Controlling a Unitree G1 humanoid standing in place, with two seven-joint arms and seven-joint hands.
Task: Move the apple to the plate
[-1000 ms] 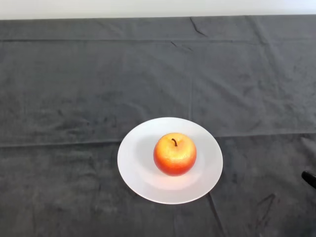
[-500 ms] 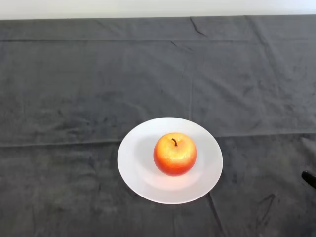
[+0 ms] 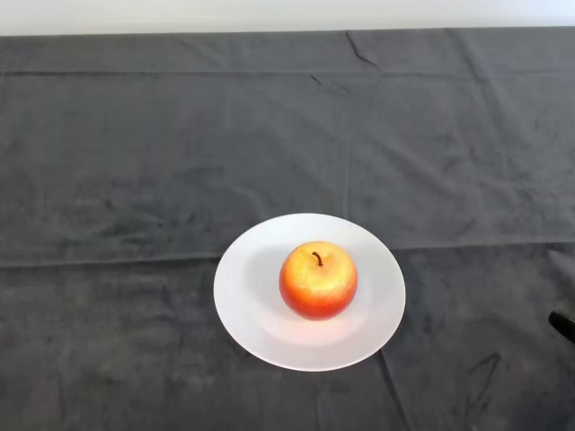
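A red and yellow apple (image 3: 318, 279) with a dark stem stands upright in the middle of a round white plate (image 3: 247, 296). The plate lies on the dark cloth, a little below the middle of the head view.
The dark cloth (image 3: 135, 162) covers the table, with folds running across it. A pale wall strip runs along the far edge at the top. A small black object (image 3: 563, 324) pokes in at the right edge.
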